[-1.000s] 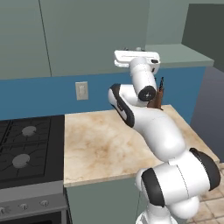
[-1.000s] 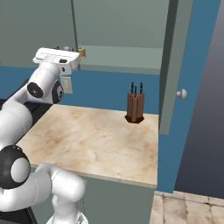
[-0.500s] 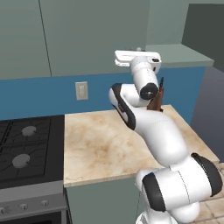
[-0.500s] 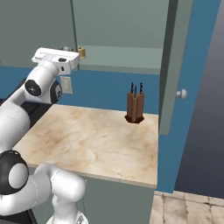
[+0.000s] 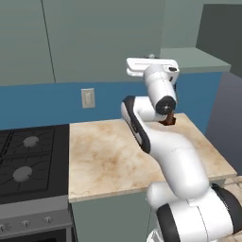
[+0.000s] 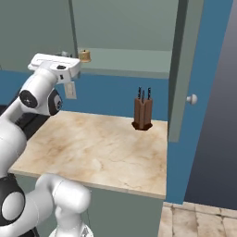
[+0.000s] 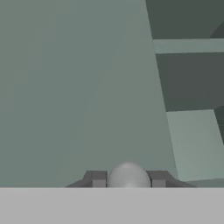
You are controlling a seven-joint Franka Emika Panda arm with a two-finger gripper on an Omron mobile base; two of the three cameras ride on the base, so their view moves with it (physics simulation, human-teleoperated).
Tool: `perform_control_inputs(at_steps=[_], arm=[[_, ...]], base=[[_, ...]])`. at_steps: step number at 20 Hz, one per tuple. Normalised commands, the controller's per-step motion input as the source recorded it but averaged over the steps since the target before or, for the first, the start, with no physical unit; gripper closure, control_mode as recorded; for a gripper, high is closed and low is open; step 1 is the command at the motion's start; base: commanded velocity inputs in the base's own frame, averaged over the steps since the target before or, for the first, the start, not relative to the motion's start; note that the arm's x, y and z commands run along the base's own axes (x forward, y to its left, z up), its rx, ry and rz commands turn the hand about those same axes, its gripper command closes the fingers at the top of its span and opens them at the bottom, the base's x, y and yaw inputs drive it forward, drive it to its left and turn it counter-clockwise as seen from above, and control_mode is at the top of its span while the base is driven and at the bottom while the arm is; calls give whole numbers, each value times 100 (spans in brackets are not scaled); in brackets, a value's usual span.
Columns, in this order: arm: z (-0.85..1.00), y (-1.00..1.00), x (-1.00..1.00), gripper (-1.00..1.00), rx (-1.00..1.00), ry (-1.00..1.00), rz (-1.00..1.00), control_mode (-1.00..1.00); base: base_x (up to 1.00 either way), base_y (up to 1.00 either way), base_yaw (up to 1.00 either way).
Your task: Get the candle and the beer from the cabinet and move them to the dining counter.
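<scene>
On the cabinet's bottom shelf, at its left front edge, sits the candle.
Just beside it, the gripper is clenched on a round pale knob of the partly open left door. Below lies a marble worktop with a knife block near the open right door.

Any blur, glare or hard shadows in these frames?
Left base view: flat, even light, slightly soft, no glare. Right base view: the same; the candle is small but legible. Hand view: the close knob looks blurred, with no cast shadows.
</scene>
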Motion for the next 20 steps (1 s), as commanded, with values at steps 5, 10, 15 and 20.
perform_control_inputs(at_steps=[5,10,15,20], arm=[[0,43,-69,100,-1,0,0,-100],[0,61,-80,100,-3,0,1,-100],[0,82,-85,100,-5,0,3,-100],[0,80,-68,-100,-4,0,3,-100]], base=[[0,0,0],[0,0,0],[0,0,0],[0,0,0]])
